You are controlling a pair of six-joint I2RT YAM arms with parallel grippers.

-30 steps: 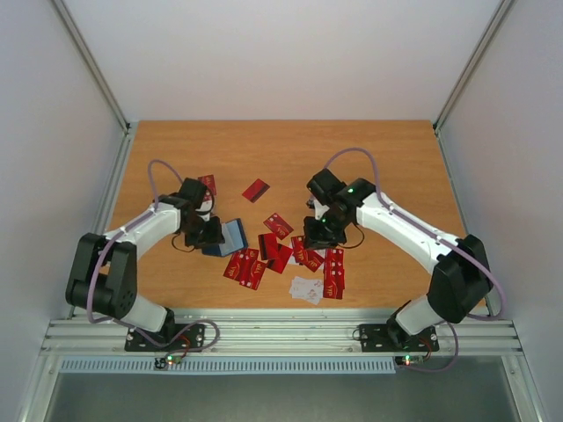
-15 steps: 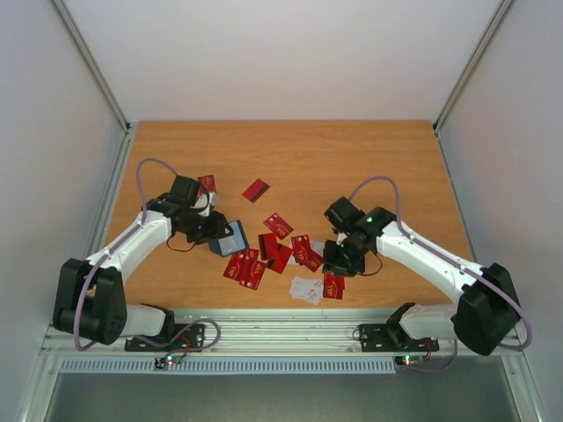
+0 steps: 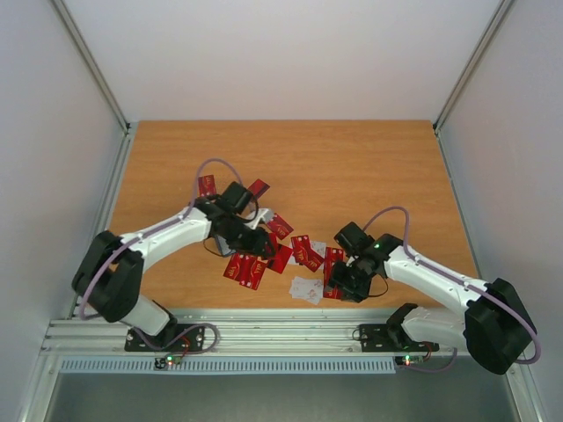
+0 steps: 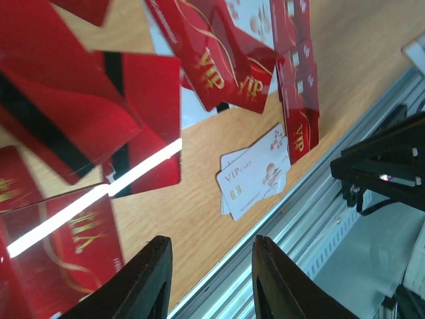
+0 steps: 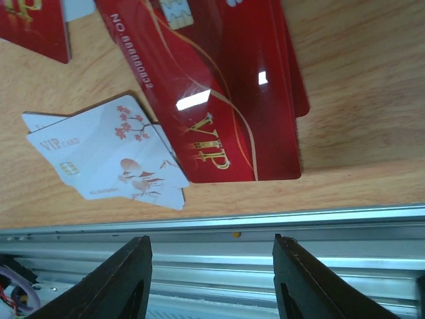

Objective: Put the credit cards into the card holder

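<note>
Several red credit cards [image 3: 244, 268] lie scattered at the table's front middle, with a pair of white ones [image 3: 306, 288] near the front edge. My left gripper [image 3: 252, 236] hovers over the left part of the pile, open and empty; its wrist view shows red cards [image 4: 119, 119] and the white cards [image 4: 255, 176] beyond the jaws [image 4: 209, 242]. My right gripper [image 3: 343, 283] is open and empty over a stack of red cards [image 5: 226, 100] beside the white cards [image 5: 113, 156], its fingertips above the front rail. The card holder shows only in part; my left arm covers the rest.
Two single red cards [image 3: 208, 185] [image 3: 257, 188] lie farther back on the left. The aluminium rail [image 3: 281, 330] runs along the table's front edge, right below the right gripper. White walls and frame posts bound the table on the left, right and back.
My left arm has swung right, from the card holder to over the card pile, and now hides part of the holder. My right gripper has moved back toward the front edge.
</note>
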